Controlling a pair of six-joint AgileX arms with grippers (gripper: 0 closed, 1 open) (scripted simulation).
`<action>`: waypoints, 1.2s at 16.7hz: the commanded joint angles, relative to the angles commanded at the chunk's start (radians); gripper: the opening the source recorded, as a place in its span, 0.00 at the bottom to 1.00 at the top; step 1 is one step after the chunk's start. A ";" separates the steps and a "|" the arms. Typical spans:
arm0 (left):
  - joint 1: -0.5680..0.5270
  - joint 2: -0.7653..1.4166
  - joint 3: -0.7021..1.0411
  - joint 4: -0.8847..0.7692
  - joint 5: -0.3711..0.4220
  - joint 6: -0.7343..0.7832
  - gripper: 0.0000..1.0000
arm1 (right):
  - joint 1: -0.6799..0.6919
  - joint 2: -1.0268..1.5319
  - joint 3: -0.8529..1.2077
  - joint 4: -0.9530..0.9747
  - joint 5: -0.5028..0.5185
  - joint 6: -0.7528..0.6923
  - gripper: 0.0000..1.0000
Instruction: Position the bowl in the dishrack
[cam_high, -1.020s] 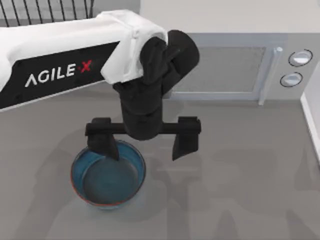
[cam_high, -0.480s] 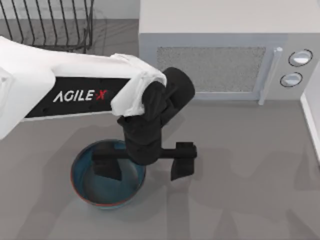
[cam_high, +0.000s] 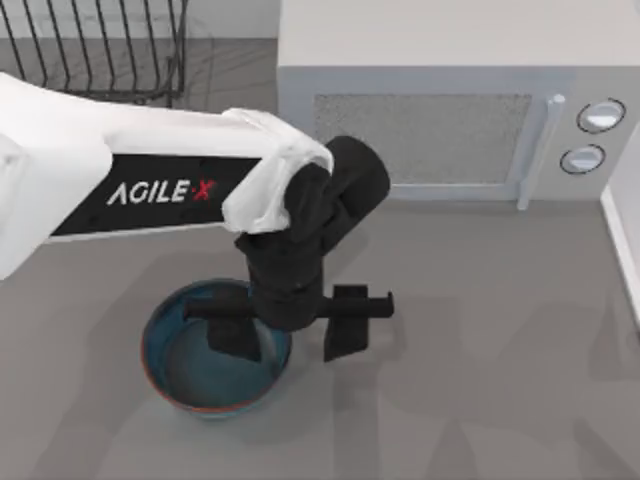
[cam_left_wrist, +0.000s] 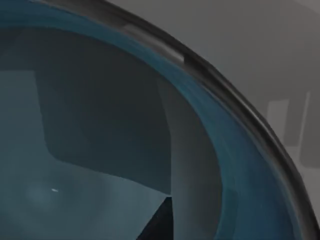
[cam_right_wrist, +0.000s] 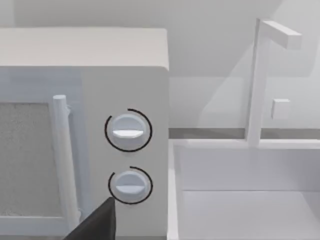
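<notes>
Over the round blue-glazed bowl (cam_high: 215, 350) on the grey bench (cam_high: 480, 350), left gripper (cam_high: 290, 325) straddles its rim, fingers apart: one inside, one outside. Dark wire dishrack (cam_high: 95, 50) sits well behind the bowl.

The left arm (cam_high: 130, 180) was a thick white shell with a black panel along its side, lettered AGILE·X in white with the X in red. Toward the hand the white casing ended in a loose, folded-looking cover, and beyond it the wrist was matte black, built of rounded, bulbous housings. The left hand (cam_high: 290, 325) was black too: a straight crossbar carrying two flat, blocky fingers (cam_high: 347, 325).
</notes>
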 joint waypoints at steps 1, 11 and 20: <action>0.000 0.000 0.000 0.000 0.000 0.000 0.40 | 0.000 0.000 0.000 0.000 0.000 0.000 1.00; 0.000 0.000 0.000 0.000 0.000 0.000 0.00 | 0.000 0.000 0.000 0.000 0.000 0.000 1.00; -0.004 0.004 0.114 -0.114 0.001 -0.006 0.00 | 0.000 0.000 0.000 0.000 0.000 0.000 1.00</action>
